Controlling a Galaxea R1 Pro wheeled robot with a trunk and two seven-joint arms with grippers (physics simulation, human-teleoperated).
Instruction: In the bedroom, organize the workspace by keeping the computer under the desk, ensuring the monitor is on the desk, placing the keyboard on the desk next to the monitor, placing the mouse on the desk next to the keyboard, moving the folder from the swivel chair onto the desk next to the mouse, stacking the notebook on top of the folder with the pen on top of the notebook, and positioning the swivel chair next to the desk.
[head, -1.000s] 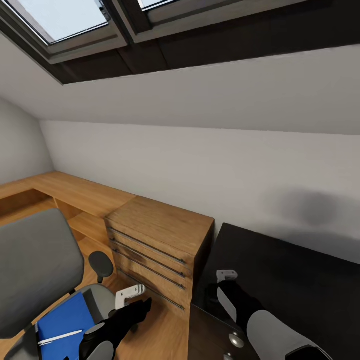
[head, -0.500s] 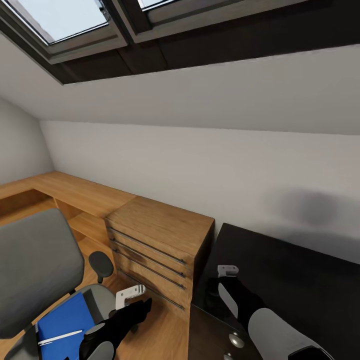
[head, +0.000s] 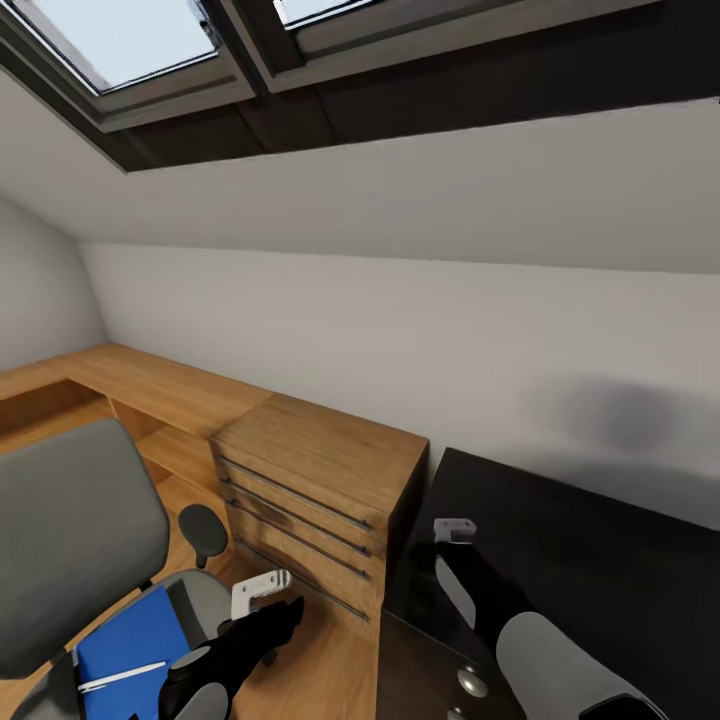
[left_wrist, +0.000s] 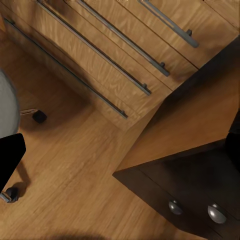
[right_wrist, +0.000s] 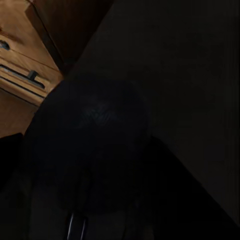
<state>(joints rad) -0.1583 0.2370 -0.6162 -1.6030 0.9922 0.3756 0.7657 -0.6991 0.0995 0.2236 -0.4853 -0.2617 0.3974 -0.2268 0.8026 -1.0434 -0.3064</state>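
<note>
Your right gripper (head: 455, 528) is hovering over the black-topped desk (head: 600, 560); your left gripper (head: 262, 588) is hanging beside the grey upholstered swivel chair (head: 80, 520). You cannot tell either finger spread. The thin white pen (head: 122, 674) is lying on the blue flat folder (head: 125, 640) on the seat.

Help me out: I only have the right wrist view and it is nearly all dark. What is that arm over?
Observer: In the head view, the right arm reaches over the near corner of the black desk.
Operator: Where are the things to move?
Observer: A blue flat item lies on the swivel chair seat, with the pen on top of it.
Operator: Anything from the left wrist?
Observer: It looks down at the desk's drawer front, showing two round silver knobs.
</note>
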